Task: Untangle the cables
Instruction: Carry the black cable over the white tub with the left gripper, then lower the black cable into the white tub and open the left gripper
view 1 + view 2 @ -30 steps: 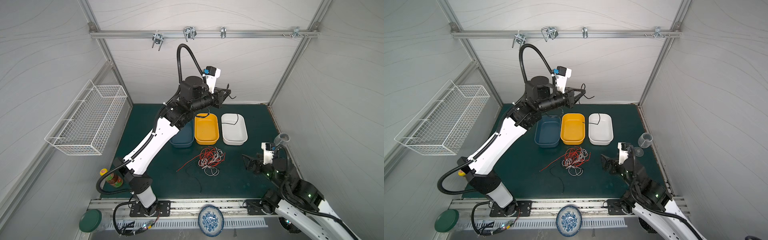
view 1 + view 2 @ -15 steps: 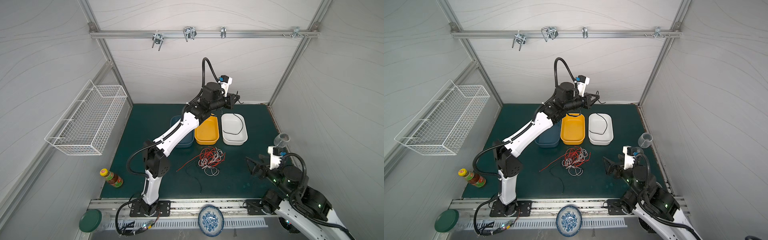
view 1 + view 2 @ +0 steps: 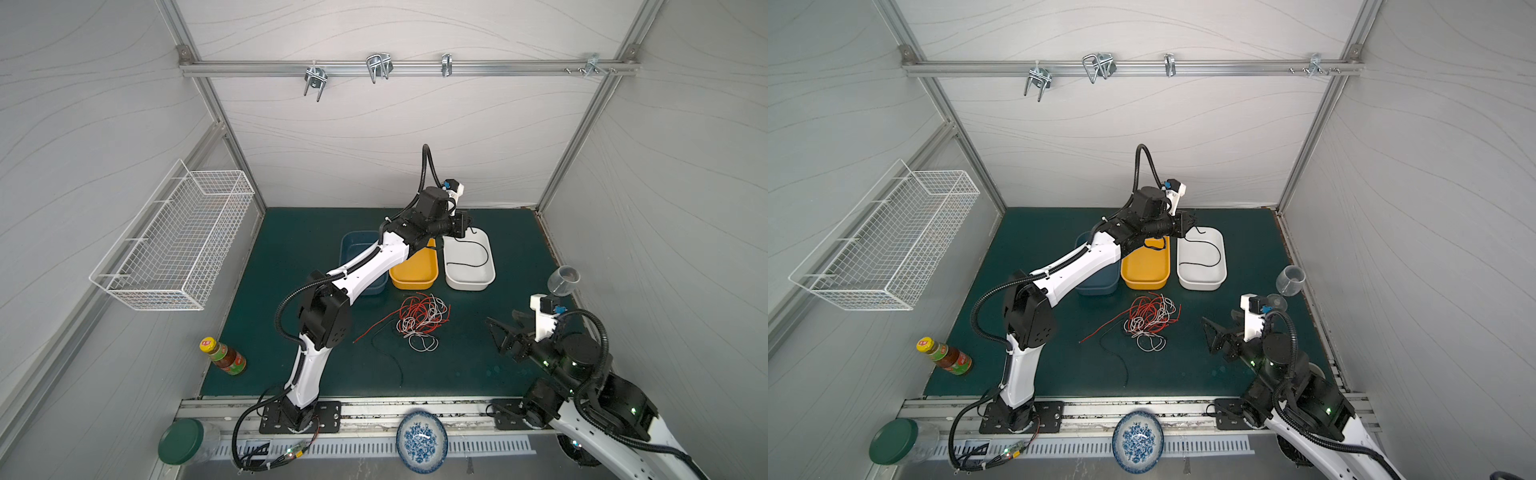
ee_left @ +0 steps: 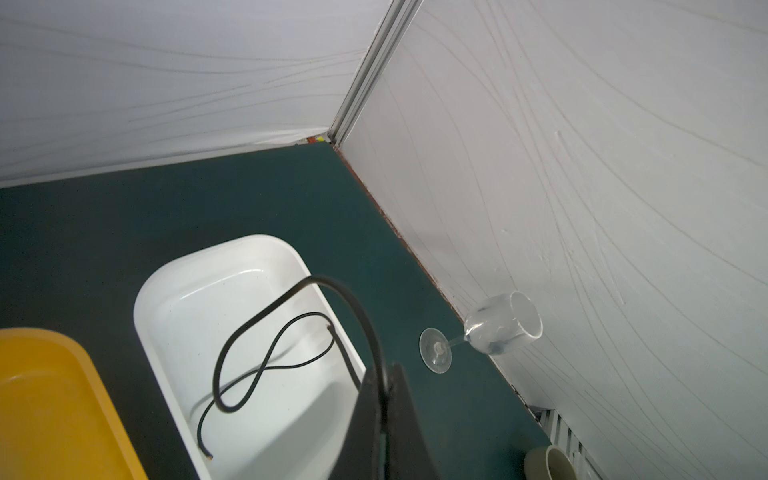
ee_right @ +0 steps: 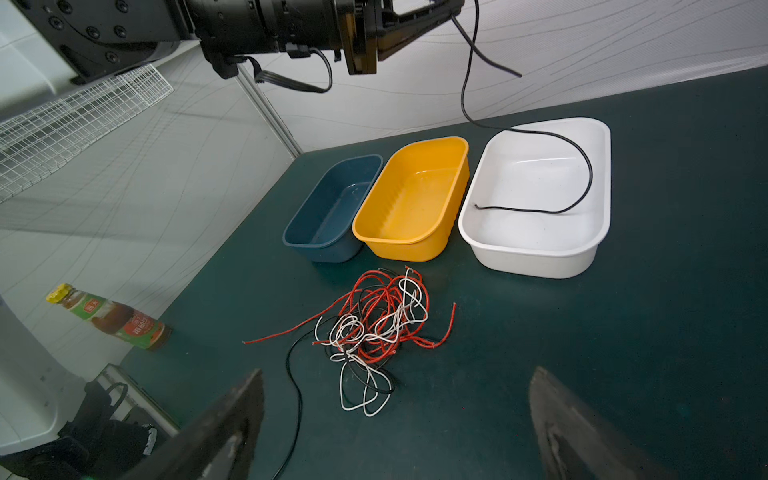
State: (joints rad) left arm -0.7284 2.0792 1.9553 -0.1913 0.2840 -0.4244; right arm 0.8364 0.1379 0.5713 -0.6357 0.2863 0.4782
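Left gripper (image 4: pixel 384 374): we record the jaws pressed together, pinching one black cable (image 5: pixel 590 174). Below the gripper, the cable drops and curves inside the white bin (image 5: pixel 536 257). The tangle of red, white and black cables (image 5: pixel 374 324) lies on the mat (image 5: pixel 623 332) just ahead of the right gripper (image 5: pixel 399 372), whose jaws are spread, apart from the wires.

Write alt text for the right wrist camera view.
The left gripper, shut on a black cable, holds it above the white tray, where its lower end lies curved. Near the blue tray and yellow tray, a tangle of red, white and black cables lies on the green mat, ahead of the open right gripper.
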